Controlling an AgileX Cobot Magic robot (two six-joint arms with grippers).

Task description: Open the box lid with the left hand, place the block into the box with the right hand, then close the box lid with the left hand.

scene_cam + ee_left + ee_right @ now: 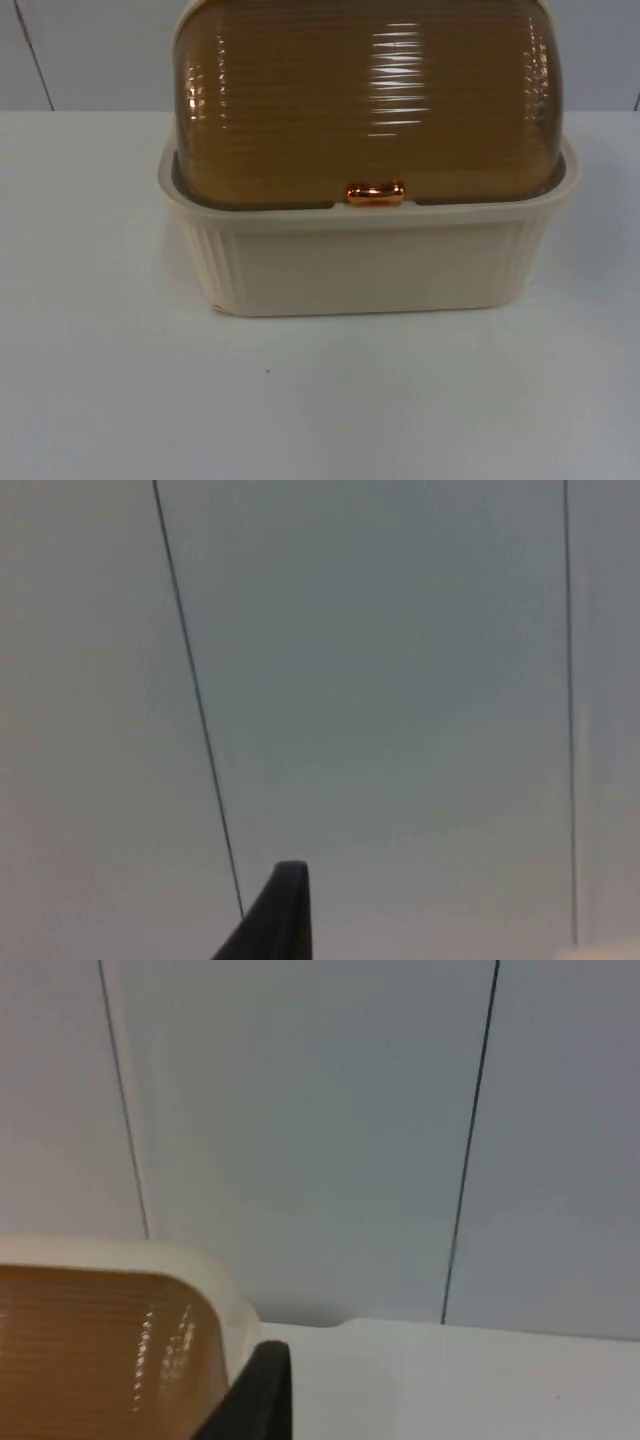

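Left hand [275,920] is seen in its wrist view as a single black fingertip held up before the grey partition wall [400,680], with nothing between it and the panels, and whether its fingers are apart or together cannot be told. Right hand [255,1395] is likewise marked by one black fingertip, raised just beside the far right corner of the box, and its state cannot be told either; no block is seen in it or on the white table [320,400]. Near the far edge of that table the cream ribbed plastic box [360,265] is set, with its amber translucent ribbed domed lid [365,100] shut down onto the rim and the small copper-coloured handle [376,193] sitting at the middle of the lid's near edge. The lid is judged to be still unopened, so the opening step is taken to be the one in hand, while the right arm waits. For that step to be done well, the left hand should be brought down and forward to the handle from the near side, the handle should be caught squarely between the fingers, and the lid should be swung up and back along its curved path rather than pulled straight, so that the light box is not dragged or tipped on the smooth table.
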